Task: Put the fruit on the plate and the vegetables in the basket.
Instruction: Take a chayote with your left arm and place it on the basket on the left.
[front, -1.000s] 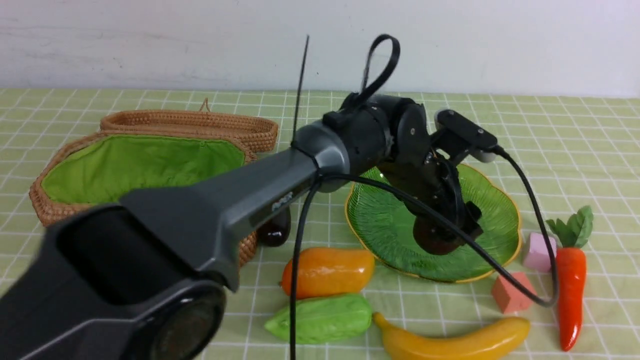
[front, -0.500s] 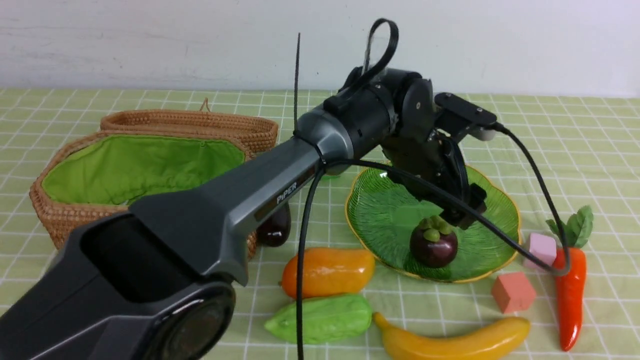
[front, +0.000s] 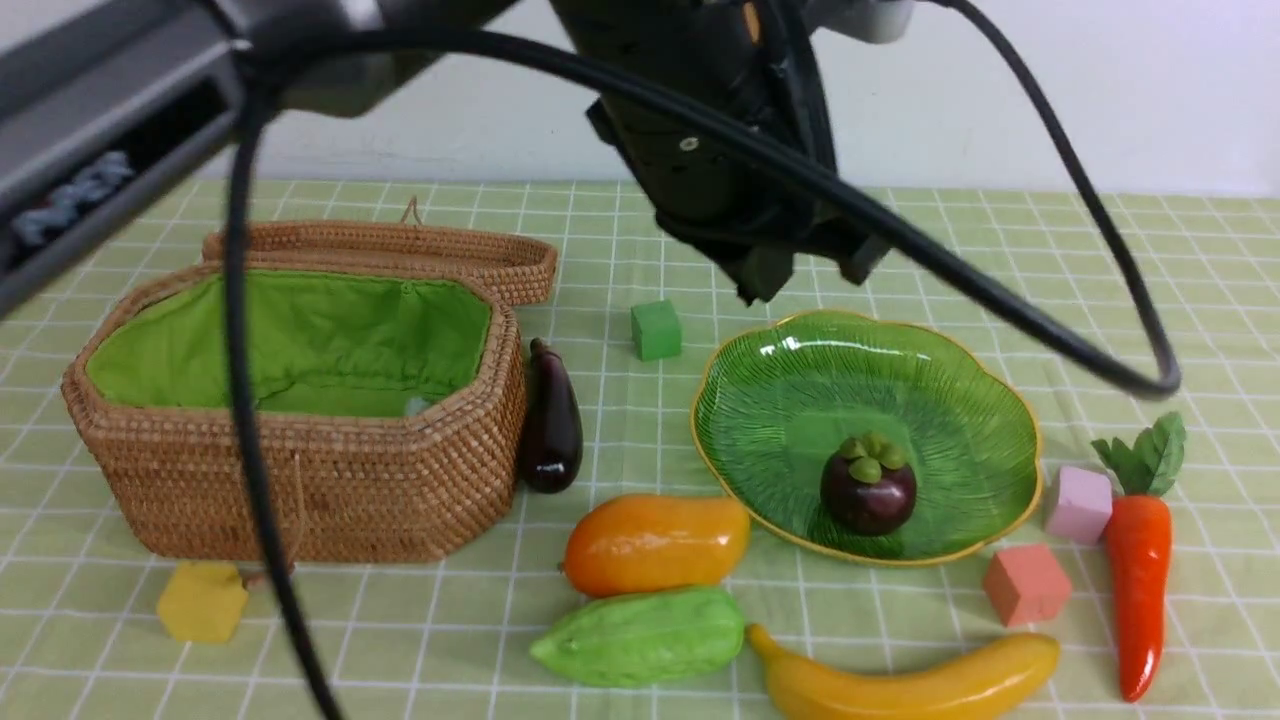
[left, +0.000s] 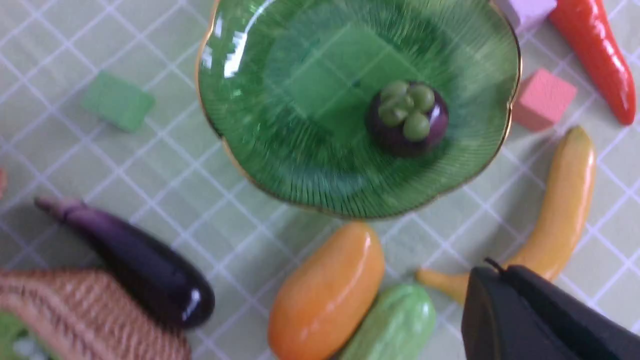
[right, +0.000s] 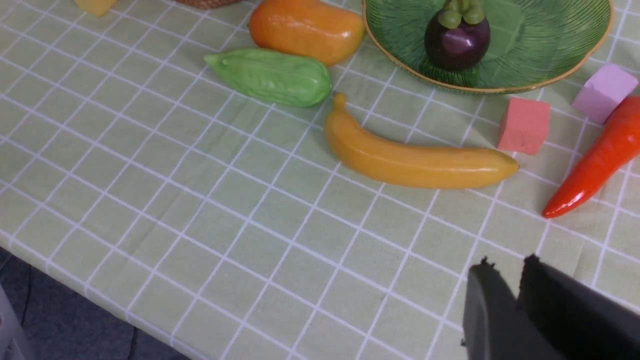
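The dark purple mangosteen (front: 868, 488) sits alone on the green plate (front: 1000, 390). My left gripper (front: 800, 270) hangs high above the plate's far rim; in the left wrist view it (left: 495, 270) is shut and empty. On the cloth lie the mango (front: 655, 543), the banana (front: 910, 685), the green gourd (front: 640, 637), the carrot (front: 1140, 580) and the eggplant (front: 553, 425), which rests against the wicker basket (front: 320, 480). My right gripper (right: 505, 265) hovers over bare cloth nearer than the banana (right: 415, 160), holding nothing, with a thin slit between its tips.
The flat woven lid (front: 400, 245) leans behind the basket. Small cubes are scattered about: green (front: 656, 330), lilac (front: 1078, 503), salmon (front: 1026, 585) and yellow (front: 203, 600). A black cable (front: 1000, 290) from the left arm loops over the plate. The table's near edge (right: 75, 295) shows in the right wrist view.
My left gripper let go of the mangosteen on the plate, rose well above it and shut. The left arm lifted out of the way, uncovering the basket.
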